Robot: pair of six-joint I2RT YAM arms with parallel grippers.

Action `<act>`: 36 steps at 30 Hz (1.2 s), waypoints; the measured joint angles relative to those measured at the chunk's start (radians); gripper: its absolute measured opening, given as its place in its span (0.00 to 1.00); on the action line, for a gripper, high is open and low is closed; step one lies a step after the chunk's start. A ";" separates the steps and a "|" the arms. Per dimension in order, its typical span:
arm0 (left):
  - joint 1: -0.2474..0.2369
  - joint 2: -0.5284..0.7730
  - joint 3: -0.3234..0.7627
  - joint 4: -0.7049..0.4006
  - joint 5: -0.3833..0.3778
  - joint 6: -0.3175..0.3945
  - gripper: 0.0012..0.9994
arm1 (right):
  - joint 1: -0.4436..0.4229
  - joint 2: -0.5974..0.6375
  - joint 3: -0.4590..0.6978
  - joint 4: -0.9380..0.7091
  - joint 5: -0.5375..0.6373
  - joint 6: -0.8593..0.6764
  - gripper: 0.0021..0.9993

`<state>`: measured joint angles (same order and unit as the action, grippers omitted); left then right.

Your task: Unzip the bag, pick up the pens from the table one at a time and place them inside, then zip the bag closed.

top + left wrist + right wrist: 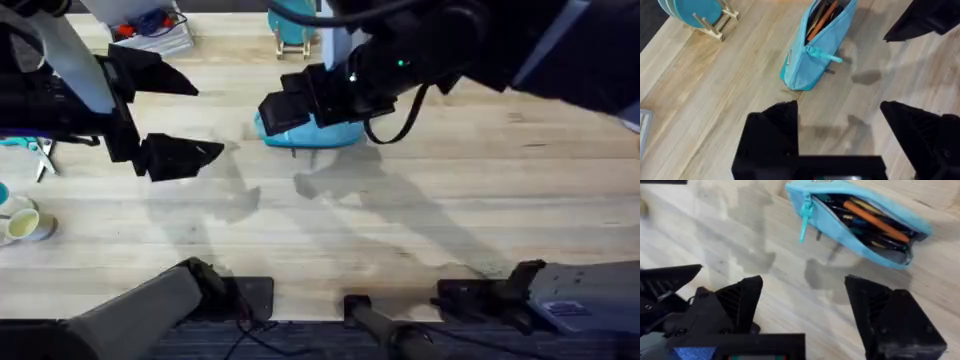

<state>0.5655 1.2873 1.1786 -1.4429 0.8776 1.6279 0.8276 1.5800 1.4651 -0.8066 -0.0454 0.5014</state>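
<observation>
the bag (860, 222) is lying on the table (400, 230) toward twelve o'clock from the middle, just under our right arm in the overhead view, where its blue end (300, 132) is peeking out. its zipper is standing open along the top, and an orange pen (875, 220) is resting inside among darker things; we cannot tell whether the yellowish pen is among them. the zipper pull (804, 222) is hanging off the bag's end, loose over the wood, which, we judge, is leaving it easy to catch for closing.

the right gripper (805, 300) is hovering just beside the open mouth, fingers spread wide and holding nothing. it is likely sitting there because the pull tab is the next thing to take.

the left gripper (840, 125) is waiting at about nine o'clock from the bag, well apart from it, its fingers also spread and empty. we think it is being kept there to come in and steady the soft fabric while the zipper is being drawn.

we are not seeing any pen on the open wood, so we are judging the filling mostly done and the zipping not yet begun. a round teal disc on a wooden stand (700, 15) is standing beyond the bag.
</observation>
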 joint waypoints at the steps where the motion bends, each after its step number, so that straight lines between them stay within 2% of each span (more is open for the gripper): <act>1: 0.000 0.000 0.000 0.000 0.000 0.000 1.00 | 0.006 0.001 0.000 0.000 0.015 0.000 1.00; 13: 0.000 0.000 0.000 0.003 0.000 0.000 1.00 | 0.068 0.061 0.000 0.038 0.115 0.050 1.00; 22: 0.000 0.000 0.000 0.003 0.000 0.000 1.00 | 0.076 0.105 0.000 0.074 0.146 0.079 1.00; 36: 0.000 0.000 0.000 0.003 0.000 0.000 1.00 | 0.115 0.142 0.000 0.134 0.270 0.102 1.00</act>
<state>0.5655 1.2873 1.1786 -1.4395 0.8778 1.6282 0.9426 1.7218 1.4651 -0.6722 0.2244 0.6037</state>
